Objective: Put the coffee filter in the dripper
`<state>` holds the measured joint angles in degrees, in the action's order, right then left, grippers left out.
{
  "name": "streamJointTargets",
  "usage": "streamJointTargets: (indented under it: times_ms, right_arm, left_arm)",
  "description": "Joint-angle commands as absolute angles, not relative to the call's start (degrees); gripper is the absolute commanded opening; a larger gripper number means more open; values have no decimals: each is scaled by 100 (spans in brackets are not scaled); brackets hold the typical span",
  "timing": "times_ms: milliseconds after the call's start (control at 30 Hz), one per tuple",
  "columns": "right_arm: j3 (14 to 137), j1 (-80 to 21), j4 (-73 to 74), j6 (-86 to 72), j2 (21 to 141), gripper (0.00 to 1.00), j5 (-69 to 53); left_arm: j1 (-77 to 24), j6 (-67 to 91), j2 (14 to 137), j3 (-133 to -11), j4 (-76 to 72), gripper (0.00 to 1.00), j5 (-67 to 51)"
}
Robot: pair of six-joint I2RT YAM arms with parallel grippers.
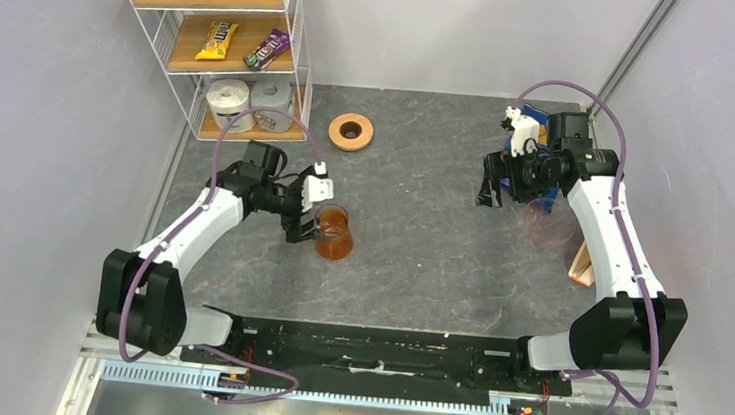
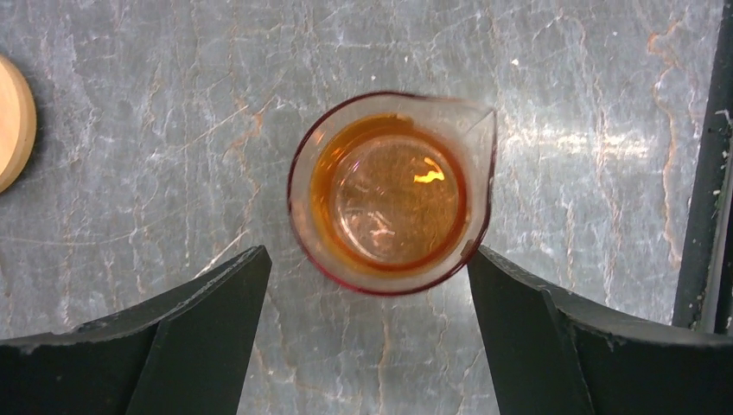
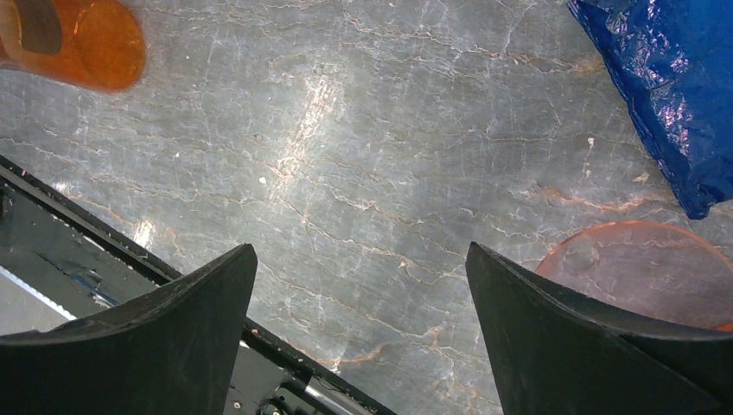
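An orange-brown wooden ring with a dark centre hole lies at the back middle of the table; its edge shows in the left wrist view. A light-brown flat piece, perhaps the coffee filter, lies by the right arm and is mostly hidden. My left gripper is open, its fingertips on either side of the near rim of an orange glass beaker. My right gripper is open and empty above bare table.
A clear pinkish cone-shaped cup and a blue crisp bag sit beside the right gripper. A wire shelf with paper rolls and snack bars stands at the back left. The black base rail runs along the near edge.
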<state>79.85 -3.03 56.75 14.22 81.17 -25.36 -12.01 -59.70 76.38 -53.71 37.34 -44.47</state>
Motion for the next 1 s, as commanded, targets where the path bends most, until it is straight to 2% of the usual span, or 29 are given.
streamJointTargets:
  times_ms: [0, 200, 567, 667, 767, 833, 967]
  right_arm:
    - [8007, -282, 5708, 1495, 8051, 99, -2665]
    - [7998, -287, 5735, 1498, 8042, 99, -2681]
    - [7987, -285, 5734, 1538, 8055, 99, -2671]
    - [7959, -287, 5739, 1553, 8055, 99, -2663]
    - [7945, -287, 5737, 1572, 8052, 99, -2664]
    - [7945, -283, 5743, 1577, 8042, 99, -2664]
    - [7895, -287, 5765, 1607, 8026, 99, -2706]
  left_arm:
    - [-1580, -5090, 7354, -5118, 2673, 93, -4159]
    - [-2189, -3930, 7344, -5063, 1923, 93, -3712]
    - [-3259, -1795, 7759, -5224, 1006, 85, -2152]
    - [-3287, -1303, 7783, -5423, 960, 90, -1821]
    - [-3197, -1353, 7608, -5834, 1376, 94, -2254]
    - [-2939, -1744, 7427, -6142, 1765, 95, -2952]
    - [-2069, -3425, 7668, -7145, 4104, 95, -4338]
